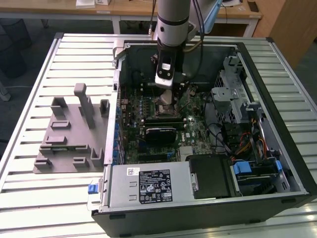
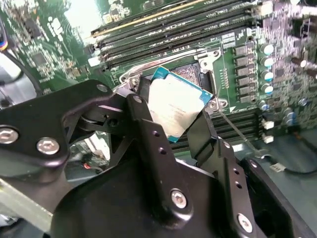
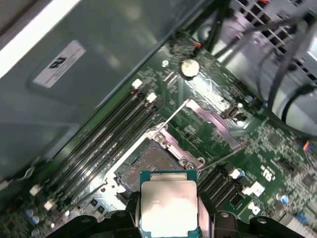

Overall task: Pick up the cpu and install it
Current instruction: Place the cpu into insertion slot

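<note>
The cpu (image 2: 174, 110), a flat square chip with a silvery top and a teal rim, sits between my gripper's two black fingers (image 2: 148, 131), so my gripper (image 2: 174, 119) is shut on it. It hangs tilted just above the open metal-framed socket (image 2: 187, 72) on the green motherboard. In the first wrist view the cpu (image 3: 168, 208) overlaps the near edge of the socket (image 3: 147, 166), whose retention lever stands raised. In the exterior view my gripper (image 1: 166, 96) reaches down into the open computer case (image 1: 277, 148), over the socket (image 1: 163, 108).
A grey plastic tray with upright pegs (image 1: 69, 141) lies on the slatted table at the exterior view's left. Memory slots (image 2: 173, 27) run beside the socket. A power supply (image 1: 146, 186), a drive cage (image 1: 233, 96) and cables (image 1: 233, 144) crowd the case.
</note>
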Action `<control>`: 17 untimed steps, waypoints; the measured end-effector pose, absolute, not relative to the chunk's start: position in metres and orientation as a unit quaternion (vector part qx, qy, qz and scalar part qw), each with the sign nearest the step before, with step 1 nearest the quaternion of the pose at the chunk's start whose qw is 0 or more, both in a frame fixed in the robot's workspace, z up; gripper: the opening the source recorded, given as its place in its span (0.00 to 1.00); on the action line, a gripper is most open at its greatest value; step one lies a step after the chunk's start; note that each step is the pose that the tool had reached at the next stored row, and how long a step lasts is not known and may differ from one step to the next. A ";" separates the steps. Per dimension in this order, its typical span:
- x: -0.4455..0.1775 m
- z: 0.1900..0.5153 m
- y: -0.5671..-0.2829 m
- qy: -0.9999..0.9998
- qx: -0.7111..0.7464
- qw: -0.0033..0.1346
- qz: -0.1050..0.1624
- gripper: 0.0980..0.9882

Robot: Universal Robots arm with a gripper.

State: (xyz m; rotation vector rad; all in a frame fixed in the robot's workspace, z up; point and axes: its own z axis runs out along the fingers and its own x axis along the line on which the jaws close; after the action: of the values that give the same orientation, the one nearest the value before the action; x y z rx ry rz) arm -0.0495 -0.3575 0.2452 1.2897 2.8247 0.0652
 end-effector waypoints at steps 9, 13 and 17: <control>-0.049 0.244 -0.357 0.873 0.486 0.019 0.019 0.50; -0.049 0.244 -0.357 0.855 0.518 0.020 0.019 0.50; -0.049 0.243 -0.357 0.836 0.548 0.021 0.018 0.50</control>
State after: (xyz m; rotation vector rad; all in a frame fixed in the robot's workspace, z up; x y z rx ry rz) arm -0.0495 -0.3575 0.2434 1.7003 2.5914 0.0561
